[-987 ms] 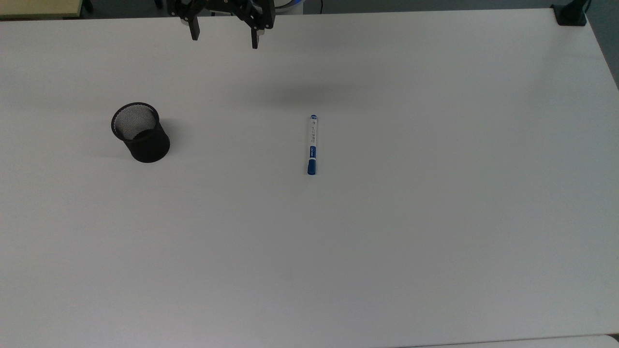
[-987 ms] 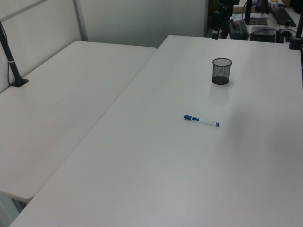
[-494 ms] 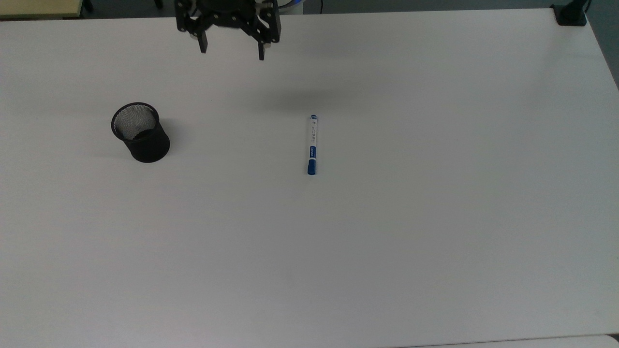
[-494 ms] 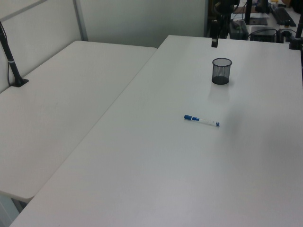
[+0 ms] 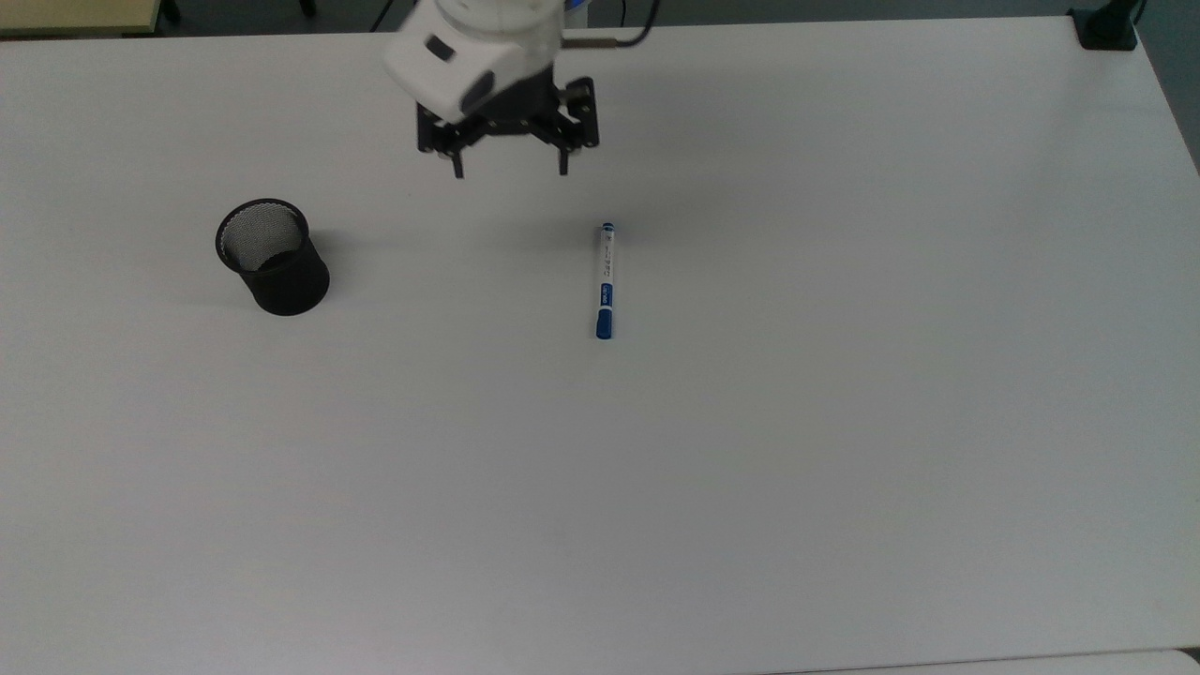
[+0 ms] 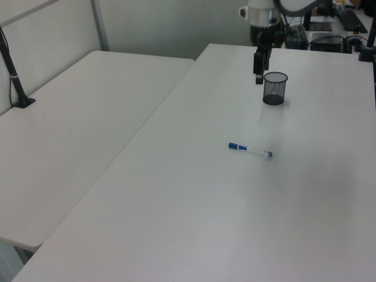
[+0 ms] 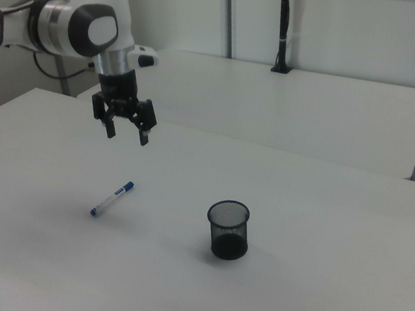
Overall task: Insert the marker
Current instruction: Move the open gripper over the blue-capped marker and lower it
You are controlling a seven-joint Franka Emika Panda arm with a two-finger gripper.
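So here we've got the marker (image 5: 605, 281) lying flat on the white table (image 5: 750, 469), pretty much mid-table in the top view, running 12-to-6 with the blue cap at the 6 o'clock end and the little blue tip at 12. In the right view it (image 7: 112, 198) lies on a slant, cap toward 1 o'clock. Nothing's touching it.

The gripper (image 5: 510, 172) hangs in the air at roughly 11 o'clock from the marker in the top view, near it but clearly apart. We can see both fingers spread wide with nothing between them; the right view (image 7: 127, 137) shows the same, fingers pointing down, above the marker at about 12 o'clock.

The black mesh cup (image 5: 272, 256) stands upright, well off at the marker's 9 o'clock in the top view, and looks empty to us. In the left view the cup (image 6: 275, 88) sits at the marker's (image 6: 250, 150) 1 o'clock, with the gripper (image 6: 258, 69) just beside the cup's 10 o'clock.
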